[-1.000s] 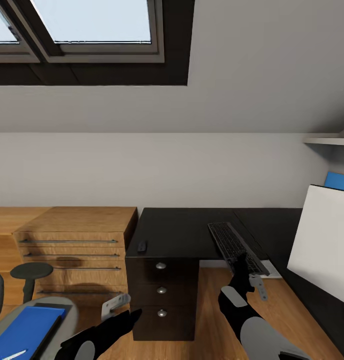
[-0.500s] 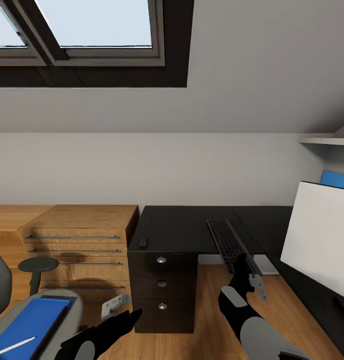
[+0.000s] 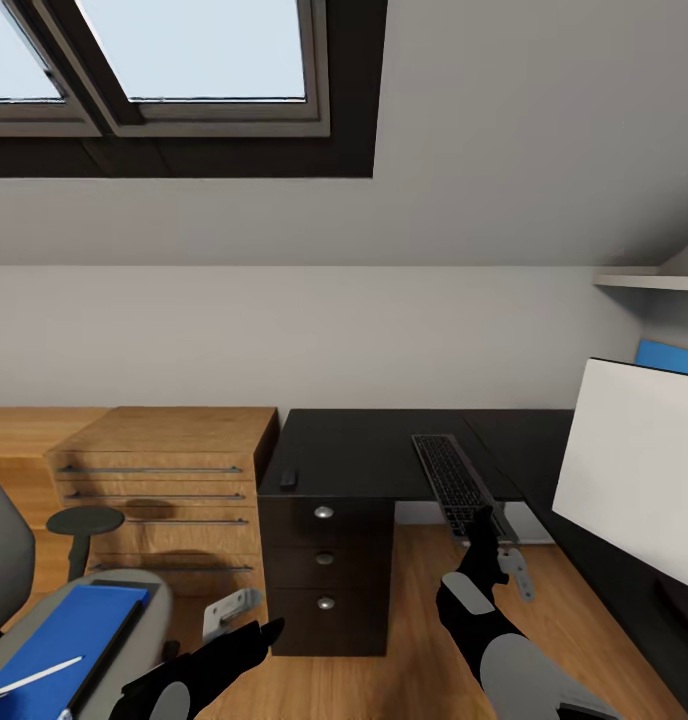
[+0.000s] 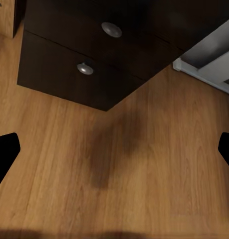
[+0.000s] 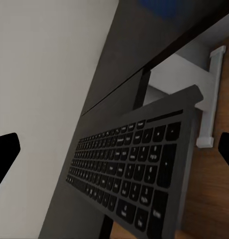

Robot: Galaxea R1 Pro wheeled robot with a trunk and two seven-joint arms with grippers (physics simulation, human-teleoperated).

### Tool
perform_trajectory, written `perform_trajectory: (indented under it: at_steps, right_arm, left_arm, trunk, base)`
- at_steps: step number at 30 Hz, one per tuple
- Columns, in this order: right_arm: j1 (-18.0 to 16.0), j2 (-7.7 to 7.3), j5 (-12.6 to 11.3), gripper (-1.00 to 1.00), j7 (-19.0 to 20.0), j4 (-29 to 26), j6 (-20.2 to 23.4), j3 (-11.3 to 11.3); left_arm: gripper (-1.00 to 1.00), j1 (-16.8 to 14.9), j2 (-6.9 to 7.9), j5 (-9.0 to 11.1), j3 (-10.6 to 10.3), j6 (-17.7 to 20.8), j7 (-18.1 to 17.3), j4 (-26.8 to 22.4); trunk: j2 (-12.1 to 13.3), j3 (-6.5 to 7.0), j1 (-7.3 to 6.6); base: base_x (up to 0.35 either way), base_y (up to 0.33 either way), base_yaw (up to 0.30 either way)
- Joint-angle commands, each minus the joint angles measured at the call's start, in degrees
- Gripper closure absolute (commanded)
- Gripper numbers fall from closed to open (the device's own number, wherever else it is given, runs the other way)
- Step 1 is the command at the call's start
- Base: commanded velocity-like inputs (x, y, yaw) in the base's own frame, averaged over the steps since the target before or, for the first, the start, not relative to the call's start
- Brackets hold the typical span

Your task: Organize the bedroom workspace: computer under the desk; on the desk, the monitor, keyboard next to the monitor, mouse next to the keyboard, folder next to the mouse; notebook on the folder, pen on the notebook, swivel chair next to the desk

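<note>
Keyboard [image 3: 458,485] is overhanging the desk [image 3: 359,450] at 1 o'clock; rigid, light, pinchable by its edge; right gripper [image 3: 502,555] is spreading wide.

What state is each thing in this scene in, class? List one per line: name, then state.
keyboard: lying on the desk, near end overhanging the edge.
monitor: upright on the desk, white screen showing.
folder: flat on the swivel chair seat.
pen: lying on the folder.
desk drawers: all shut.
left gripper: open, empty.
right gripper: open, by the keyboard's near end.
</note>
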Motion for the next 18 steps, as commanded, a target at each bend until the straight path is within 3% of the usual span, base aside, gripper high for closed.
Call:
perform_trajectory:
  at_steps: [1, 10, 18]
  right_arm:
    - [0.0, 0.04, -0.6, -1.0, 0.6, 0.0, -0.1, -0.1]
    - [0.0, 0.21, -0.6, -1.0, 0.7, 1.8, -0.1, 1.1]
    - [0.0, 0.46, -0.6, -1.0, 0.7, 2.4, -0.3, 2.5]
  left_arm:
    - [-1.0, 0.0, -0.01, 0.6, 0.0, 0.1, 0.5, -0.1]
    - [-1.0, 0.0, -0.01, 0.4, -0.2, 0.0, 1.0, 1.5]
    - [-1.0, 0.0, -0.07, 0.3, -0.1, -0.3, 0.8, 3.3]
  trunk:
    - [0.0, -0.06, -0.01]
    - [3.6, 1.56, -1.98]
    - [3.6, 1.56, -1.98]
  base:
    - [-0.017, 0.0, 0.0]
    - [-0.002, 0.0, 0.0]
    - [0.0, 0.0, 0.0]
